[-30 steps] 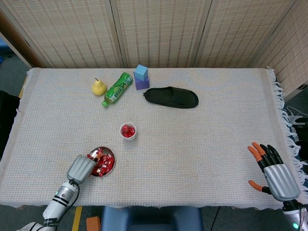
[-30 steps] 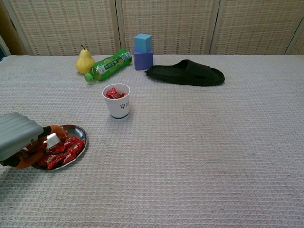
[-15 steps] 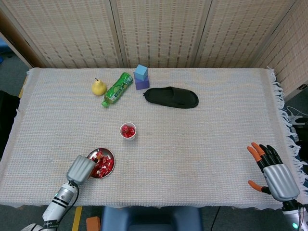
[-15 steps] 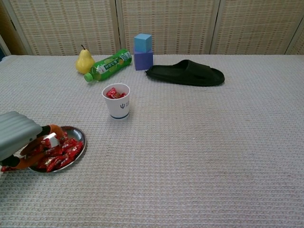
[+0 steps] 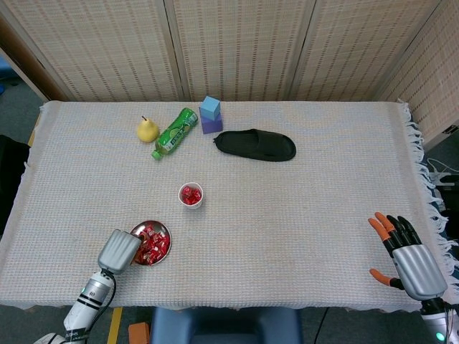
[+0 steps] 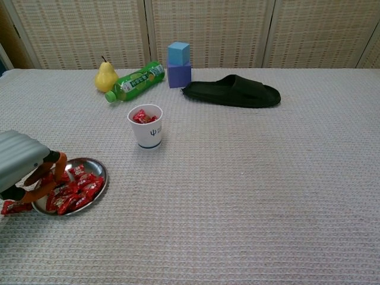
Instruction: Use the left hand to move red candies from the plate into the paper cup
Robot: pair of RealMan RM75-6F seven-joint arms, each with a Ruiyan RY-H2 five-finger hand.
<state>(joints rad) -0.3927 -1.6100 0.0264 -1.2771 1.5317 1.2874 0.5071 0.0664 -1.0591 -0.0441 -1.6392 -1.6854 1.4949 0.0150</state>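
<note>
Near the table's point(image 6: 249, 196) front-left corner, the left hand point(image 6: 21, 169) hangs over the plate's point(image 6: 98, 168) left rim, fingers point(image 6: 52, 172) curled down among the red candies point(image 6: 76, 189); whether it has gripped one I cannot tell. At the front-right corner the right hand point(image 5: 410, 256) rests with fingers spread, holding nothing. Further back stands the paper cup point(image 6: 146, 126), candies inside, bearing a small blue logo too small to read. Near the far edge lies a green bottle point(image 6: 135, 81), its label illegible.
</note>
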